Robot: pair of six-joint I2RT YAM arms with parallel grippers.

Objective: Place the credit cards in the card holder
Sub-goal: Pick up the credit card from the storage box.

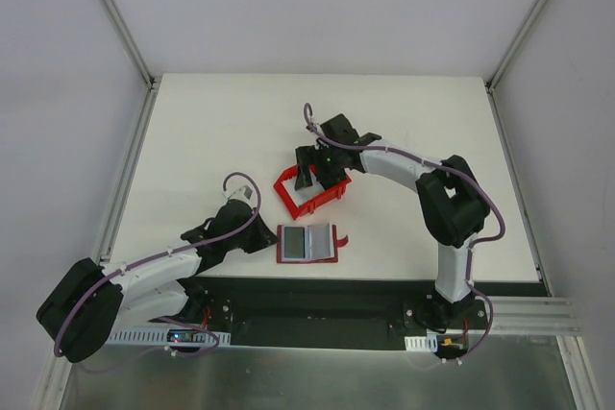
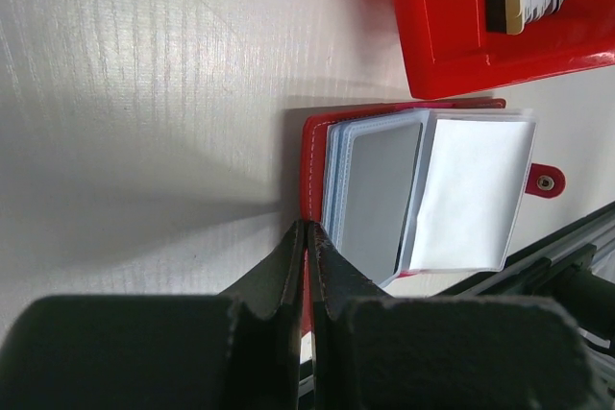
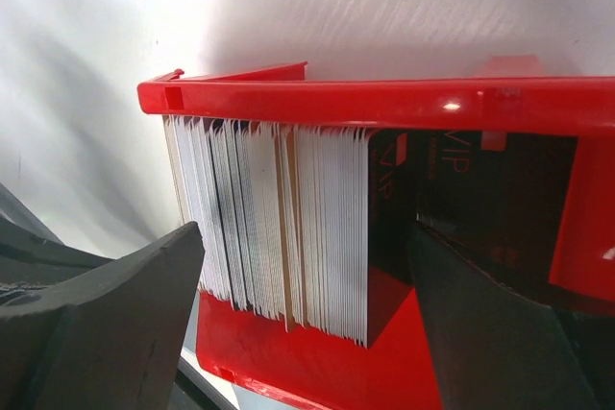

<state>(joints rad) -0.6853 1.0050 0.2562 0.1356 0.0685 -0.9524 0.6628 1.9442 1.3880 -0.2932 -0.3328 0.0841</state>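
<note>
A: Start big. What is on the table [image 1: 211, 141]?

B: Two arms. The right arm [image 1: 452, 204] rises from lower right in the overhead view, folds at its elbow and reaches left to the centre of the frame. The left arm [image 1: 154, 271] lies low from lower left, stretched toward the centre.

A: And at the centre?

B: A red bin [image 1: 291, 199]. Just below it, apart from it, the card holder [image 1: 306, 243] lies open with its pockets up.

A: Why is the left gripper [image 2: 306, 242] there?

B: Its fingers are clenched together at the holder's red edge. A red sliver shows between them, so it seems to pinch the cover, I judge to keep the holder from sliding.

A: The credit cards [image 3: 269, 218]?

B: They stand on edge, packed in a row inside the bin. The wrist view puts them left of centre, with a dark card at the right end.

A: And the right gripper [image 3: 303, 266]?

B: It is spread wide with a finger on each side of the row. It grasps nothing yet and looks poised to pick a card.

A: Smallest thing?

B: The holder's closing tab [image 2: 545, 180], which sticks out at the right of the left wrist view.
</note>
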